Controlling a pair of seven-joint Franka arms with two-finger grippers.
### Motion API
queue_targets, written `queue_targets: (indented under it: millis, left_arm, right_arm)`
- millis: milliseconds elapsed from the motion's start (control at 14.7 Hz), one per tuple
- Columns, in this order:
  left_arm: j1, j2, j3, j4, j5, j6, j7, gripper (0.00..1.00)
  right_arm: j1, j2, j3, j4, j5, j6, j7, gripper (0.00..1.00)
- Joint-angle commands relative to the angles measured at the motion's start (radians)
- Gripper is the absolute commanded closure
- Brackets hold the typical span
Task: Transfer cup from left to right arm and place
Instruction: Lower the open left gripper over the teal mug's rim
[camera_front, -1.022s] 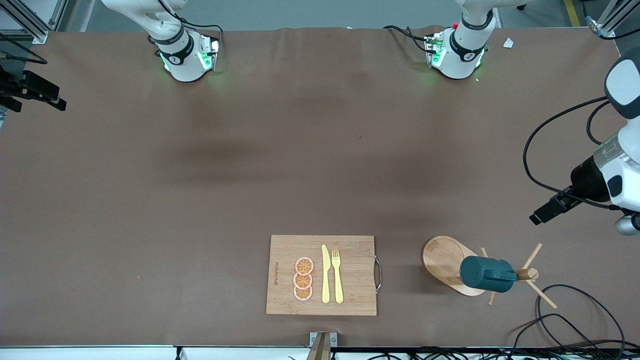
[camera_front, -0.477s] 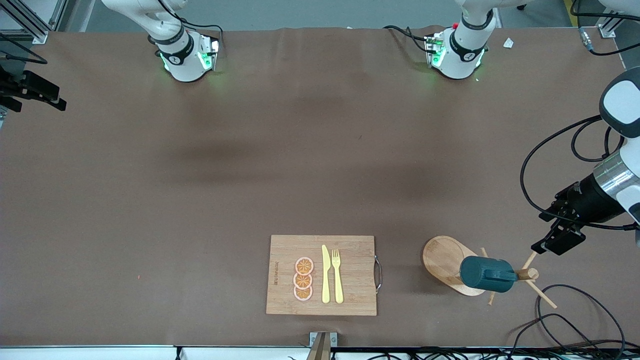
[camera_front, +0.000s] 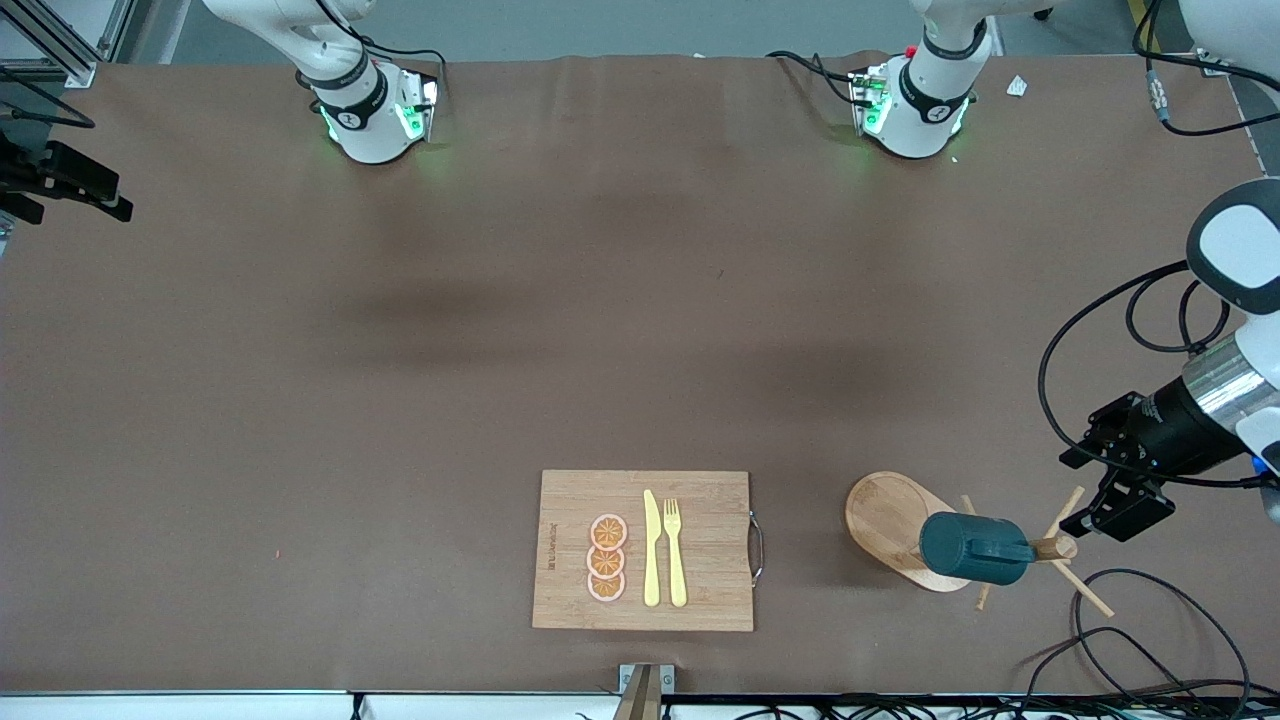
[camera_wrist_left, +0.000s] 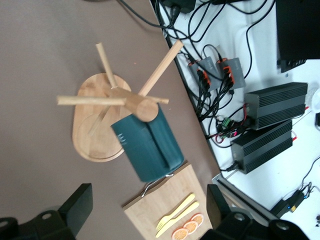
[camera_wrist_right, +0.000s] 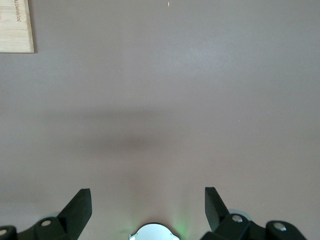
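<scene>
I am bringing the left gripper in toward the cup, jaws spread wide and empty, above the counter close to the rack at the left arm's end. The cup hangs on a peg of the wooden rack, lying on its side. Its long axis runs roughly level along the peg; I judge its mouth faces the rack's post and its closed base points toward the cutting board. To grasp well, I should straddle the cup's body without knocking the other pegs, then slide it off along the peg. The right gripper waits, wide open and empty, over bare counter.
</scene>
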Motion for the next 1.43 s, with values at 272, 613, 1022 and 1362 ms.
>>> queue_targets:
  millis: [272, 613, 1022, 1362]
  left_arm:
    - [-0.006, 0.063, -0.001, 0.016, -0.062, 0.125, -0.194, 0.00]
    - [-0.014, 0.113, -0.001, 0.016, -0.052, 0.193, -0.279, 0.00]
    - [-0.024, 0.142, -0.005, 0.012, -0.053, 0.194, -0.282, 0.00]
    - [-0.029, 0.182, -0.010, 0.013, -0.052, 0.236, -0.282, 0.00]
  right_arm:
    - [0.007, -0.026, -0.003, -0.029, 0.003, 0.005, 0.009, 0.00]
    - [0.007, -0.026, -0.003, -0.029, 0.003, 0.005, 0.009, 0.00]
    - [0.009, -0.026, -0.003, -0.029, 0.003, 0.005, 0.009, 0.00]
    - [0.007, -0.026, -0.003, -0.027, 0.003, 0.005, 0.009, 0.00]
